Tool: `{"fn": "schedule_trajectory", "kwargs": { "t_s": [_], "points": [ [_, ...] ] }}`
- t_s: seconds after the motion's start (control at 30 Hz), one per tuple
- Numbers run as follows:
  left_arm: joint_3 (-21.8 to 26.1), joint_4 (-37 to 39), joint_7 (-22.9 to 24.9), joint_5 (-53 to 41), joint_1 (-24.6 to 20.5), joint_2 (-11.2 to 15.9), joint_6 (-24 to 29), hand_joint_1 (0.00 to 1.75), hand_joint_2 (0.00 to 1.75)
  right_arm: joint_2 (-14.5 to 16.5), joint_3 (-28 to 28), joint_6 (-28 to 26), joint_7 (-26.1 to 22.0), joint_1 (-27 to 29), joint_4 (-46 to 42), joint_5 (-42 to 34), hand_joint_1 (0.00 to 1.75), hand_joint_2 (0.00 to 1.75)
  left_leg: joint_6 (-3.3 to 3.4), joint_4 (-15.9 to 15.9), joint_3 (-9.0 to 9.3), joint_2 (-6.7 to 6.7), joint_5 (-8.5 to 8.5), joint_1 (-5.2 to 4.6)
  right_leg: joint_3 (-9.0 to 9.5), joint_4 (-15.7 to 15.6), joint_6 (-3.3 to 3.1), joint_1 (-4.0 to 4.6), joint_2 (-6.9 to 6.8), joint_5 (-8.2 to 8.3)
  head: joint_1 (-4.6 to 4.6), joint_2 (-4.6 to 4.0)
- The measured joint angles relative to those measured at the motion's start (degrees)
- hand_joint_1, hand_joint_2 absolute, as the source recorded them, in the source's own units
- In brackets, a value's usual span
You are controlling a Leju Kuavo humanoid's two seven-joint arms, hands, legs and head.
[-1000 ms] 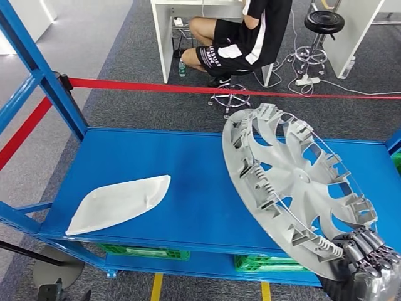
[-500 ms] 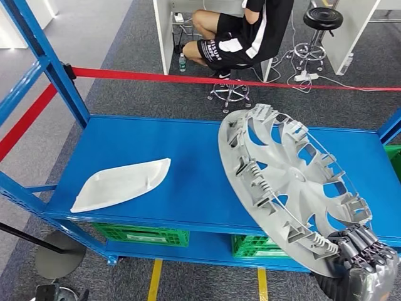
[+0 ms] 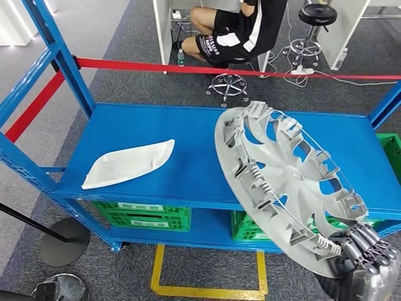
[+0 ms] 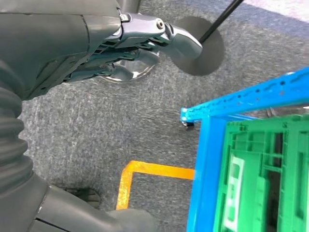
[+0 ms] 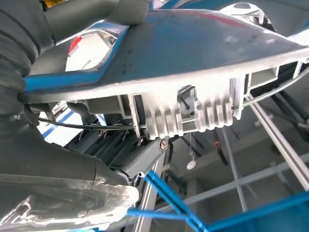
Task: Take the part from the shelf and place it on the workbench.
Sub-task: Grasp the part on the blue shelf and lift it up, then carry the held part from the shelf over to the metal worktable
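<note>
Over the last second the whole scene has slid away: more floor and a yellow floor line now show under the blue shelf [image 3: 189, 163], so the robot is backing off, not the things moving. The wheel cover [image 3: 284, 182] keeps its place above the right hand [image 3: 371, 260], which grasps its lower rim, tilted up over the shelf's right part. So the part looks lifted out, with the carry to the workbench ahead. The left wrist view adds the left hand [image 4: 120, 48] hanging over carpet, fingers loosely curled on nothing, beside green crates [image 4: 262, 179]; the right wrist view shows the cover's ribbed underside close up
</note>
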Motion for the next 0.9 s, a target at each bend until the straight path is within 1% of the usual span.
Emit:
{"fn": "schedule_trajectory", "kwargs": {
  "t_s": [0.03, 0.07, 0.1, 0.13, 0.17, 0.2, 0.23, 0.27, 0.3, 0.33, 0.37, 0.4, 0.43, 0.47, 0.5, 0.53, 0.57, 0.6, 0.63, 0.67, 0.7, 0.73, 0.77, 0.8, 0.83, 0.87, 0.9],
  "points": [
    [-0.2, 0.0, -0.1, -0.05, -0.04, 0.02, 0.12, 0.0, 1.75, -0.01, -0.16, 0.0, -0.13, 0.18, -0.13, -0.1, 1.69, 1.75, -0.34, -0.1, -0.04, 0.09, 0.38, 0.05, -0.57, 0.08, -0.51, 0.01, 0.15, 0.34, 0.02, 0.0],
    [-0.39, 0.01, -0.23, -0.13, -0.08, 0.05, 0.29, 0.0, 1.75, -0.01, -0.38, 0.0, -0.22, 0.3, -0.27, -0.12, 1.69, 1.75, -0.69, 0.03, -0.22, 0.12, 0.17, 0.12, -1.05, -0.01, -1.01, -0.05, 0.26, 0.73, 0.08, 0.0],
    [-0.57, 0.01, -0.41, -0.27, -0.11, 0.09, 0.55, 0.0, 1.75, -0.01, -0.61, 0.0, -0.27, 0.43, -0.45, -0.08, 1.69, 1.75, -1.03, 0.73, -0.55, 0.13, -1.09, 0.16, -1.55, -0.08, -1.56, -0.14, 0.37, 1.29, -0.02, 0.0],
    [-0.78, 0.02, -0.62, -0.44, -0.15, 0.11, 0.84, 0.0, 1.75, -0.01, -0.84, 0.0, -0.31, 0.59, -0.66, -0.02, 1.69, 1.75, -1.32, 2.45, -1.12, 0.11, -3.37, 0.18, -2.17, -0.18, -2.0, -0.26, 0.5, 1.97, -0.1, 0.0],
    [-1.06, 0.05, -0.84, -0.61, -0.2, 0.16, 1.15, 0.0, 1.75, -0.01, -1.09, 0.0, -0.33, 0.81, -0.88, 0.03, 1.69, 1.75, -1.55, 5.34, -1.97, 0.08, -6.49, 0.22, -2.78, -0.17, -2.27, -0.32, 0.67, 2.66, -0.17, 0.0],
    [-1.41, 0.1, -1.02, -0.77, -0.27, 0.2, 1.48, 0.0, 1.75, -0.01, -1.37, 0.0, -0.34, 1.09, -1.1, 0.09, 1.69, 1.75, -1.72, 9.03, -2.88, 0.08, -9.52, 0.24, -3.51, -0.13, -2.41, -0.33, 0.89, 3.36, -0.23, 0.0],
    [-1.78, 0.17, -1.13, -0.87, -0.34, 0.25, 1.74, 0.0, 1.75, 0.0, -1.65, 0.0, -0.33, 1.39, -1.25, 0.13, 1.69, 1.75, -1.82, 12.66, -3.61, 0.08, -11.5, 0.26, -4.27, -0.07, -2.4, -0.33, 1.15, 4.09, -0.24, 0.0],
    [-2.16, 0.27, -1.18, -0.98, -0.41, 0.31, 1.97, 0.0, 1.75, 0.01, -1.94, 0.0, -0.33, 1.69, -1.36, 0.17, 1.69, 1.75, -1.87, 15.21, -3.72, 0.07, -12.09, 0.27, -5.09, 0.02, -2.31, -0.34, 1.46, 4.82, -0.23, 0.0],
    [-2.51, 0.37, -1.21, -1.05, -0.46, 0.36, 2.14, 0.0, 1.75, 0.01, -2.21, 0.0, -0.33, 1.95, -1.45, 0.23, 1.69, 1.75, -1.87, 15.87, -2.97, 0.05, -11.38, 0.29, -6.03, 0.13, -2.15, -0.36, 1.82, 5.49, -0.24, 0.0],
    [-2.82, 0.45, -1.23, -1.11, -0.52, 0.4, 2.23, 0.0, 1.75, 0.01, -2.44, 0.0, -0.33, 2.19, -1.53, 0.29, 1.69, 1.75, -1.85, 14.32, -1.18, -0.06, -9.8, 0.34, -6.91, 0.29, -1.93, -0.42, 2.23, 6.08, -0.23, 0.0],
    [-3.12, 0.51, -1.26, -1.16, -0.58, 0.43, 2.29, 0.0, 1.75, 0.01, -2.64, 0.0, -0.33, 2.36, -1.65, 0.35, 1.69, 1.75, -1.83, 10.87, 1.52, -0.48, -8.18, 0.45, -7.73, 0.53, -1.63, -0.5, 2.66, 6.6, -0.23, 0.0],
    [-3.38, 0.56, -1.3, -1.17, -0.63, 0.45, 2.34, 0.0, 1.75, 0.01, -2.82, 0.0, -0.33, 2.47, -1.82, 0.39, 1.69, 1.75, -1.82, 6.66, 4.43, -1.55, -7.5, 0.59, -8.5, 0.83, -1.31, -0.51, 3.09, 7.04, -0.25, 0.0],
    [-3.59, 0.62, -1.36, -1.17, -0.68, 0.45, 2.39, 0.0, 1.75, 0.01, -2.96, -0.01, -0.34, 2.51, -2.02, 0.44, 1.69, 1.75, -1.68, 2.91, 6.77, -2.68, -7.43, 0.72, -9.17, 1.11, -0.97, -0.51, 3.51, 7.51, -0.21, 0.0],
    [-3.75, 0.71, -1.44, -1.18, -0.71, 0.45, 2.46, 0.0, 1.75, 0.02, -3.07, -0.01, -0.35, 2.59, -2.23, 0.46, 1.69, 1.75, -1.48, 0.45, 8.11, -3.55, -7.79, 0.79, -9.69, 1.28, -0.64, -0.49, 3.92, 8.04, -0.2, 0.0],
    [-3.92, 0.81, -1.51, -1.17, -0.75, 0.45, 2.56, 0.0, 1.75, 0.03, -3.16, -0.02, -0.36, 2.76, -2.48, 0.49, 1.69, 1.75, -1.16, -0.55, 8.46, -4.02, -8.24, 0.71, -10.07, 1.25, -0.31, -0.49, 4.34, 8.63, -0.17, 0.0],
    [-4.15, 0.94, -1.62, -1.17, -0.78, 0.45, 2.66, 0.0, 1.75, 0.05, -3.27, -0.02, -0.37, 3.02, -2.74, 0.55, 1.69, 1.75, -0.66, -0.66, 8.11, -3.66, -8.06, 0.64, -10.34, 1.11, 0.04, -0.55, 4.81, 9.3, -0.15, 0.0],
    [-4.35, 1.05, -1.7, -1.16, -0.88, 0.45, 2.75, 0.0, 1.75, 0.08, -3.38, -0.02, -0.37, 3.36, -2.96, 0.6, 1.69, 1.75, -0.16, -0.57, 7.61, -3.01, -7.68, 0.61, -10.7, 1.01, 0.35, -0.6, 4.94, 9.7, -0.17, 0.0],
    [-4.6, 1.26, -1.79, -1.16, -0.99, 0.45, 2.85, 0.0, 1.75, 0.12, -3.57, -0.02, -0.38, 3.7, -3.2, 0.72, 1.69, 1.75, 0.37, -0.53, 7.15, -2.39, -7.2, 0.6, -11.2, 1.34, 0.64, -0.58, 4.46, 9.24, -0.05, 0.0],
    [-4.85, 1.49, -1.86, -1.18, -1.1, 0.46, 2.93, 0.0, 1.75, 0.2, -3.79, -0.02, -0.39, 4.0, -3.41, 0.91, 1.69, 1.75, 0.87, -0.57, 6.59, -1.66, -6.65, 0.62, -11.93, 2.67, 0.86, -0.5, 3.63, 7.66, 0.07, 0.0],
    [-5.09, 1.73, -1.91, -1.2, -1.21, 0.48, 3.08, 0.0, 1.75, 0.32, -4.03, -0.02, -0.4, 4.25, -3.64, 1.12, 1.69, 1.75, 1.26, -0.59, 6.02, -0.93, -6.13, 0.58, -12.82, 5.15, 0.99, -0.43, 2.53, 5.07, 0.21, 0.0],
    [-5.41, 2.07, -1.95, -1.24, -1.27, 0.53, 3.31, 0.0, 1.75, 0.48, -4.3, -0.02, -0.41, 4.51, -3.92, 1.38, 1.69, 1.75, 1.5, -0.57, 5.41, -0.21, -5.6, 0.45, -13.71, 8.67, 1.1, -0.37, 1.63, 2.01, 0.34, 0.0],
    [-5.76, 2.4, -1.97, -1.29, -1.34, 0.58, 3.6, 0.0, 1.75, 0.67, -4.5, -0.02, -0.41, 4.85, -4.18, 1.59, 1.69, 1.75, 1.65, -0.54, 4.71, 0.54, -5.06, 0.33, -14.44, 12.59, 1.17, -0.38, 1.17, -0.51, 0.37, 0.0],
    [-6.16, 2.77, -1.98, -1.39, -1.41, 0.66, 3.94, 0.0, 1.75, 0.86, -4.69, -0.02, -0.41, 5.3, -4.46, 1.74, 1.69, 1.75, 1.71, -0.49, 4.0, 1.28, -4.53, 0.23, -14.72, 15.79, 1.21, -0.38, 0.94, -1.78, 0.37, 0.0],
    [-6.59, 3.17, -2.0, -1.55, -1.48, 0.73, 4.3, 0.0, 1.75, 1.04, -4.86, -0.02, -0.41, 5.86, -4.72, 1.83, 1.69, 1.75, 1.68, -0.45, 3.24, 2.05, -3.97, 0.16, -14.21, 17.44, 1.19, -0.38, 0.8, -1.64, 0.37, 0.0],
    [-7.05, 3.55, -2.02, -1.7, -1.55, 0.79, 4.65, 0.0, 1.75, 1.21, -5.02, -0.02, -0.41, 6.45, -4.98, 1.89, 1.69, 1.75, 1.61, -0.42, 2.52, 2.81, -3.44, 0.11, -12.74, 17.06, 1.14, -0.38, 0.63, -0.43, 0.37, 0.0],
    [-7.47, 3.84, -2.03, -1.83, -1.62, 0.84, 4.92, 0.0, 1.75, 1.36, -5.19, -0.02, -0.41, 6.99, -5.23, 1.95, 1.69, 1.75, 1.49, -0.4, 1.9, 3.5, -2.96, 0.08, -10.39, 14.78, 1.06, -0.38, 0.28, 1.17, 0.37, 0.0],
    [-7.93, 4.08, -2.04, -1.9, -1.69, 0.91, 5.17, 0.0, 1.75, 1.52, -5.34, -0.02, -0.41, 7.53, -5.55, 2.02, 1.69, 1.75, 1.28, -0.37, 1.41, 4.15, -2.5, 0.01, -7.15, 10.7, 1.0, -0.32, -0.69, 1.94, 0.37, 0.0]
  ]
}}
